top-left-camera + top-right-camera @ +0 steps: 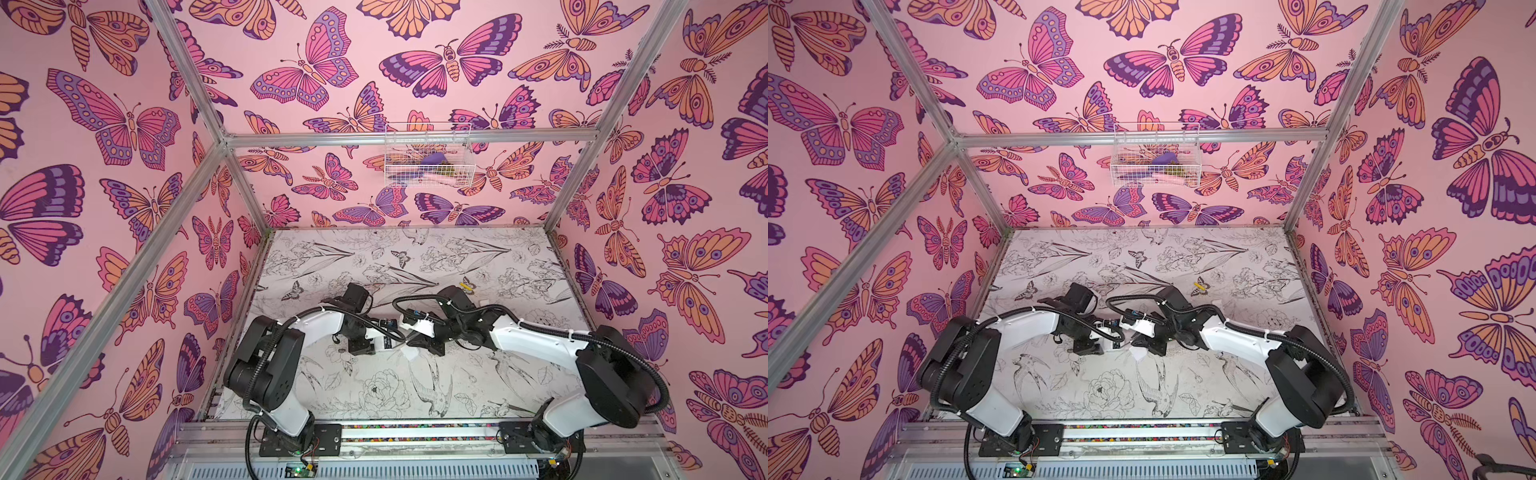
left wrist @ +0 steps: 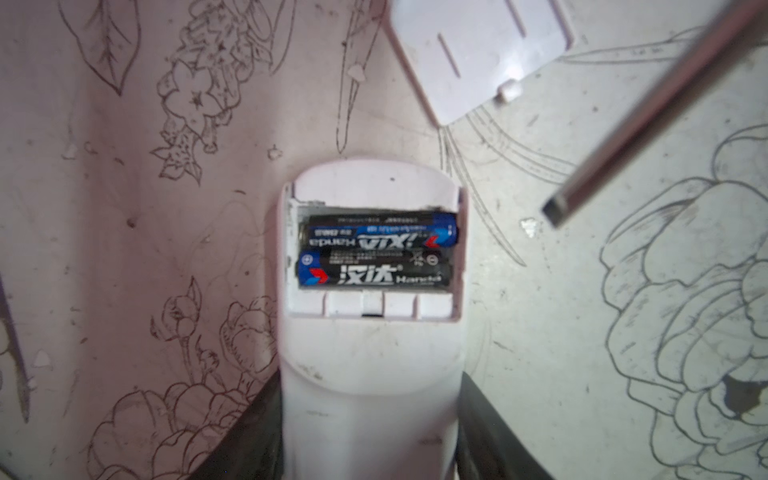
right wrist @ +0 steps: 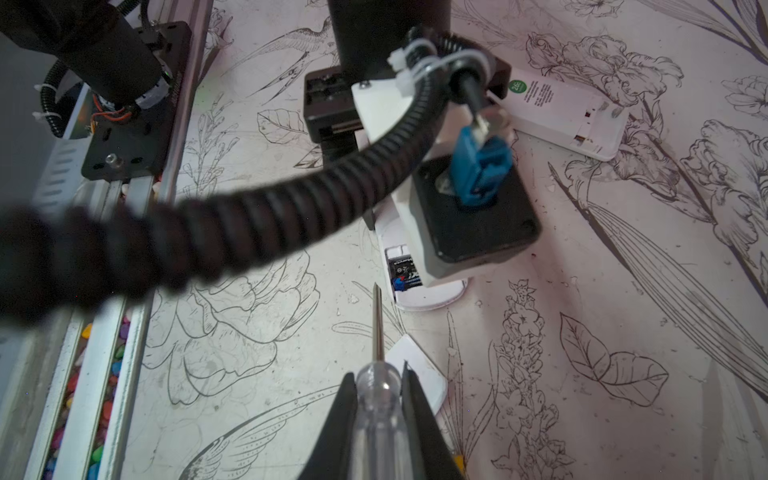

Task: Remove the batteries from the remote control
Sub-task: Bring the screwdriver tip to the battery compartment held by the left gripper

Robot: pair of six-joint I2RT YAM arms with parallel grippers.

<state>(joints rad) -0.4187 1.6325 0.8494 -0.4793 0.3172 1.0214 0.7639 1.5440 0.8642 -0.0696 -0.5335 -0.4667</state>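
The white remote control point(image 2: 370, 374) lies back-up with its battery bay open. Two black batteries point(image 2: 376, 249) with blue ends sit side by side in the bay. My left gripper point(image 2: 368, 382) is shut on the remote's body, one dark finger against each long side. My right gripper point(image 3: 378, 374) is shut on the clear handle of a screwdriver point(image 3: 377, 332). The screwdriver's tip hovers just short of the bay, near the batteries point(image 3: 405, 272). In both top views the two grippers meet at the table's middle point(image 1: 399, 338) point(image 1: 1127, 343).
A small white cover point(image 2: 478, 54) lies on the table beside the screwdriver shaft point(image 2: 623, 133). A second white remote point(image 3: 569, 112) lies beyond the left arm. A yellow battery point(image 1: 467, 286) rests farther back. A wire basket point(image 1: 428, 156) hangs on the back wall.
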